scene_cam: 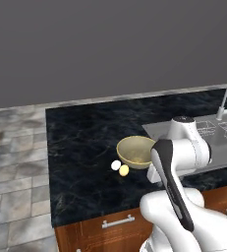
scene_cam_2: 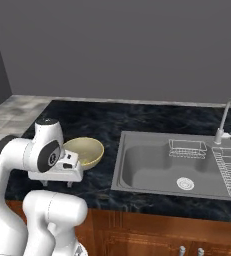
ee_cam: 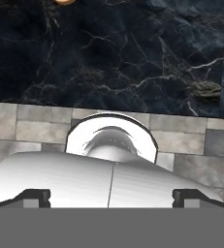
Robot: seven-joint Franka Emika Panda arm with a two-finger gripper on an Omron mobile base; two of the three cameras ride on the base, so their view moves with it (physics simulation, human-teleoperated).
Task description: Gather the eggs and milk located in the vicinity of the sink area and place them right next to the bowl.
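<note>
Arm: the white arm is folded low at the front edge of the worktop (scene_cam: pixel 75 147), with its hand just in front of the bowl in the right base view.
Claw: the claw (scene_cam_2: pixel 57 183) hangs below the white hand, with 2 dark tips (scene_cam_2: pixel 44 183) pointing down; it is released.
Cabinets: brown wood fronts with silver handles (scene_cam: pixel 117 222) sit under the worktop.
Eggs: the 2 eggs lie on the black marbled worktop, the white egg (scene_cam: pixel 116 165) and the pale yellow egg (scene_cam: pixel 124 170) touching each other, just beside the bowl's near left side.
Bowl: the tan-yellow bowl (scene_cam: pixel 134 150) stands upright between the eggs and the sink, close to the sink's left rim.
Sink: the grey sink (scene_cam_2: pixel 152 167) holds a round drain (scene_cam_2: pixel 185 184) and a wire rack (scene_cam_2: pixel 187 148), with the curved silver faucet (scene_cam_2: pixel 229 116) at its far right.
Floor: grey stone tiles (scene_cam: pixel 14 162) lie left of the worktop.
Wall: a plain grey wall (scene_cam: pixel 110 44) stands behind.
</note>
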